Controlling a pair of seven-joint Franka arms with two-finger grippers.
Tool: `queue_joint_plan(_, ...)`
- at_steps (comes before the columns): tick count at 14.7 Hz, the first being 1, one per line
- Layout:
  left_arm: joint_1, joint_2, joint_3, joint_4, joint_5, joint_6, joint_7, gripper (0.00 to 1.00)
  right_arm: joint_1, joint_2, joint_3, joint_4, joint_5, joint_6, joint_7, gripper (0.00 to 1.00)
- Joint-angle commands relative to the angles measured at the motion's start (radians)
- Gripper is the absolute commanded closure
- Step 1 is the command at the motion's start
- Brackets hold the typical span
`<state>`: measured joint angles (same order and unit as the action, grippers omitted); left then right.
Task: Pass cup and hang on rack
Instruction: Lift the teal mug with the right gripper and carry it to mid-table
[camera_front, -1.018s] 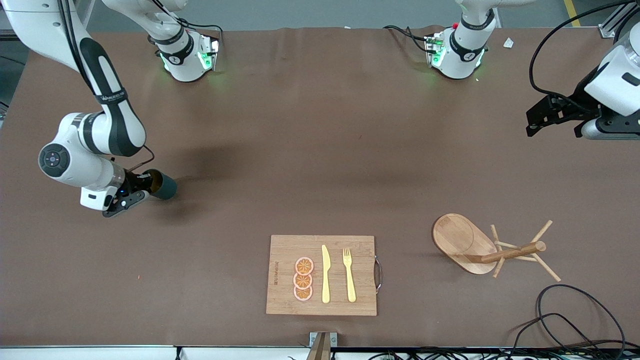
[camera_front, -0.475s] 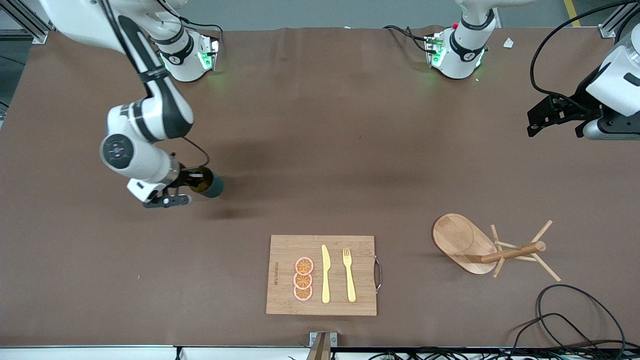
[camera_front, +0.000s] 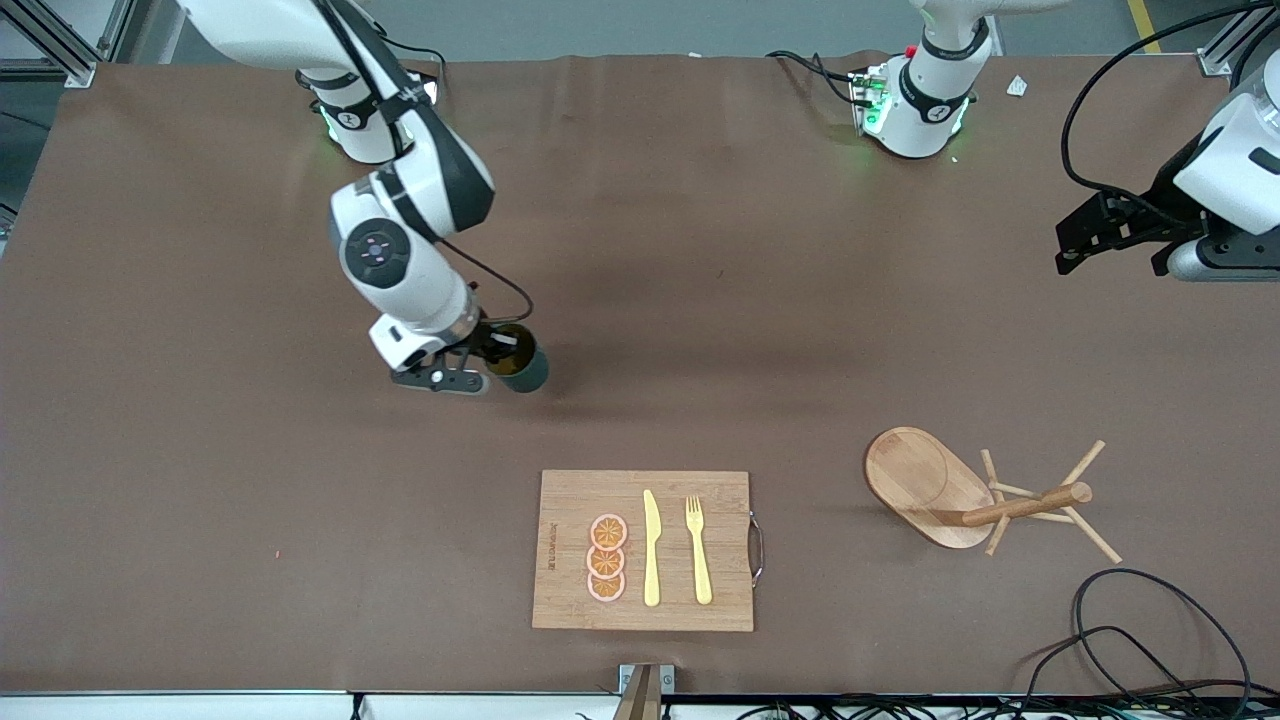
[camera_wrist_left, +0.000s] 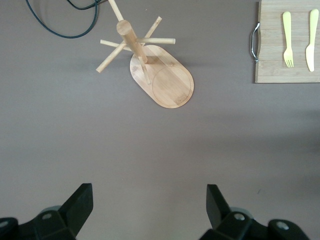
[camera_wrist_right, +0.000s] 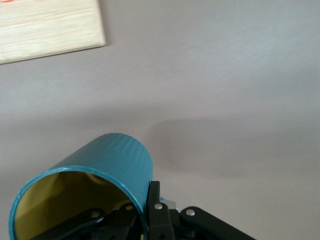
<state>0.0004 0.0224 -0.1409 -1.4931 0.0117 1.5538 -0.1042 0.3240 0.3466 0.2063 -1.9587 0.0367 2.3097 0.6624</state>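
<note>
My right gripper (camera_front: 490, 355) is shut on the rim of the dark teal cup (camera_front: 522, 366), one finger inside and one outside, and holds it in the air over the bare table a little toward the right arm's end from the middle. In the right wrist view the cup (camera_wrist_right: 95, 185) shows its yellowish inside. The wooden rack (camera_front: 975, 495) stands toward the left arm's end, near the front camera; it also shows in the left wrist view (camera_wrist_left: 150, 65). My left gripper (camera_front: 1075, 240) is open and empty, waiting in the air over the left arm's end of the table.
A wooden cutting board (camera_front: 560, 585) with orange slices, a yellow knife (camera_front: 651, 548) and a yellow fork (camera_front: 698, 548) lies at the table's near edge. Black cables (camera_front: 1140, 625) loop beside the rack, at the near corner.
My right gripper has carried the cup from the right arm's end toward the middle of the table. The left arm has stayed nearly still.
</note>
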Motion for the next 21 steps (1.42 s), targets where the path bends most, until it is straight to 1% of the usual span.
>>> queue_joint_plan(1,0.009,0.014,-0.002,0.024,-0.013,-0.020,0.009,0.00,0.073,0.084,-0.007,0.047,0.002,0.066,0.143,1.00)
queue_joint_plan(3,0.009,0.013,0.000,0.022,-0.013,-0.020,0.009,0.00,0.122,0.133,-0.008,0.099,-0.008,0.066,0.227,1.00)
queue_joint_plan(4,0.012,0.014,0.000,0.021,-0.013,-0.020,0.009,0.00,0.142,0.156,-0.011,0.124,-0.011,0.066,0.244,1.00)
queue_joint_plan(6,0.013,0.016,0.006,0.022,-0.013,-0.017,0.008,0.00,0.180,0.195,-0.013,0.156,-0.047,0.062,0.250,1.00)
queue_joint_plan(10,0.013,0.039,0.009,0.025,0.000,-0.009,0.006,0.00,0.248,0.204,-0.016,0.159,-0.067,0.060,0.273,1.00)
queue_joint_plan(12,0.010,0.060,0.009,0.027,0.008,-0.008,0.000,0.00,0.291,0.224,-0.018,0.164,-0.087,0.065,0.299,1.00)
queue_joint_plan(14,0.012,0.071,0.011,0.028,0.008,-0.008,0.001,0.00,0.305,0.251,-0.018,0.217,-0.101,0.057,0.353,1.00)
queue_joint_plan(18,0.000,0.093,0.009,0.028,0.008,0.003,-0.012,0.00,0.348,0.299,-0.018,0.262,-0.150,0.057,0.436,0.99)
queue_joint_plan(19,-0.006,0.103,0.007,0.028,0.010,0.029,-0.015,0.00,0.349,0.304,-0.018,0.265,-0.156,0.057,0.437,0.98)
queue_joint_plan(20,-0.010,0.109,0.003,0.024,0.010,0.054,-0.017,0.00,0.349,0.304,-0.018,0.265,-0.159,0.057,0.438,0.94)
queue_joint_plan(21,-0.010,0.126,0.000,0.024,0.010,0.068,-0.018,0.00,0.349,0.304,-0.018,0.265,-0.159,0.056,0.438,0.79)
